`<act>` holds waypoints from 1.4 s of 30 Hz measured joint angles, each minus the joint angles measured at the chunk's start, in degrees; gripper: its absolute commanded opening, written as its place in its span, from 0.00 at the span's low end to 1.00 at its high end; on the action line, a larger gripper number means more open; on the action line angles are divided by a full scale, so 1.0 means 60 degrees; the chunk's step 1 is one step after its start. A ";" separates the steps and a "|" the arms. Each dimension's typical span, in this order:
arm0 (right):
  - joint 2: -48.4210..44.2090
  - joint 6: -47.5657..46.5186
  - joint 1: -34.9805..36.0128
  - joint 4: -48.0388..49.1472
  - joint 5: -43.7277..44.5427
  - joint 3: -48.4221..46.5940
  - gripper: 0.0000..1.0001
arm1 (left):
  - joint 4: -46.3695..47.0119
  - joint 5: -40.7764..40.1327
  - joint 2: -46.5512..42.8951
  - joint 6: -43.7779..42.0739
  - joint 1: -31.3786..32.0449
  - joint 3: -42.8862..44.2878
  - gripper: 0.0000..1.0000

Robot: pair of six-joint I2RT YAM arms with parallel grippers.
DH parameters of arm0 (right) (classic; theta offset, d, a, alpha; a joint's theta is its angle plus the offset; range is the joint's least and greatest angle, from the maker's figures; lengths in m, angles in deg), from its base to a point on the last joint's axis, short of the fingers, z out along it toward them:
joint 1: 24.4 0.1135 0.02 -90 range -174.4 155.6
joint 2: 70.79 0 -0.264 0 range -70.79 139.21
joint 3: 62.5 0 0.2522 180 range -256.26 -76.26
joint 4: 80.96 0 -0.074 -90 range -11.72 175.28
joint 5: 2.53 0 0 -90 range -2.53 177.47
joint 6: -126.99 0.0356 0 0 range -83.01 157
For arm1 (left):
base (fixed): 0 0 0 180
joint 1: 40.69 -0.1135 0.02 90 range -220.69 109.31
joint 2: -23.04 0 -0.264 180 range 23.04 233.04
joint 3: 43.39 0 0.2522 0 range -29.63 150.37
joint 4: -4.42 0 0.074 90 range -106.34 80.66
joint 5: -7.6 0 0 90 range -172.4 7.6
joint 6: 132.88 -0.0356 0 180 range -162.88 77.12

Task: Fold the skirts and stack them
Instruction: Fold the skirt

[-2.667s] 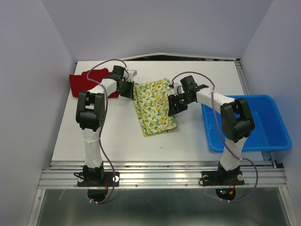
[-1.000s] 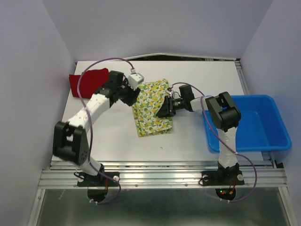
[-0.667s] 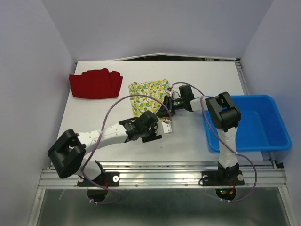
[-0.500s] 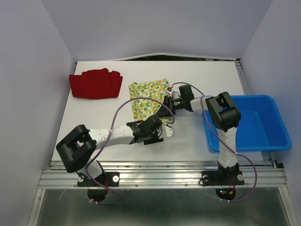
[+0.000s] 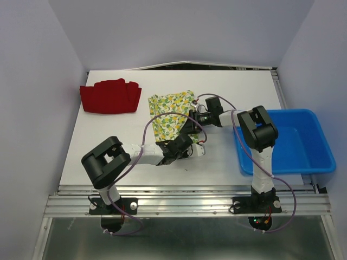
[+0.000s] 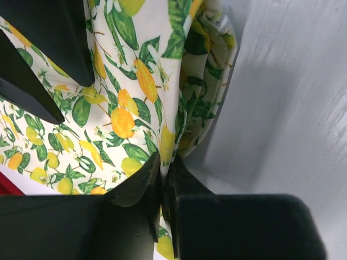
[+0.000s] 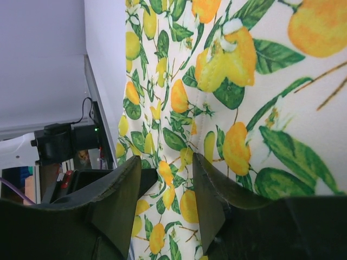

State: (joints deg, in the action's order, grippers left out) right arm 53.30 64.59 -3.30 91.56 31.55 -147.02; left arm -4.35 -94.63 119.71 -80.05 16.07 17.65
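Note:
The lemon skirt [image 5: 168,111], white with yellow lemons and green leaves, lies mid-table. My left gripper [image 5: 183,146] is at its near right corner and is shut on a fold of the cloth's edge, as the left wrist view [image 6: 165,162] shows; the lemon skirt [image 6: 124,97] fills much of that view. My right gripper [image 5: 189,125] is low at the skirt's right edge. In the right wrist view it [image 7: 167,161] is open, with the lemon skirt [image 7: 260,81] showing between its jaws. The red skirt [image 5: 110,96] lies folded at the far left, away from both grippers.
A blue plastic bin [image 5: 320,157] stands at the table's right edge, beside the right arm. White table surface [image 5: 108,146] lies to the left of the lemon skirt. The side walls stand close to the table on both sides.
My left arm swung from the lemon skirt's far left corner down to its near edge and shut on the cloth. The right gripper stayed at the skirt's right edge.

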 measured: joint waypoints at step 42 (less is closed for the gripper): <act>0.1945 -0.3053 0.0550 -0.2175 0.0532 -0.4411 0.44 | -1.0721 0.8626 0.0987 -0.1337 -0.2827 0.6772 0.00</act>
State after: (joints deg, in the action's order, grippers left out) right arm 64.97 46.27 0.00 78.51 34.74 -173.49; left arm -68.67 -42.87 125.63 -88.07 -0.90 58.29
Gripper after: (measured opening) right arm 0.460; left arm 0.048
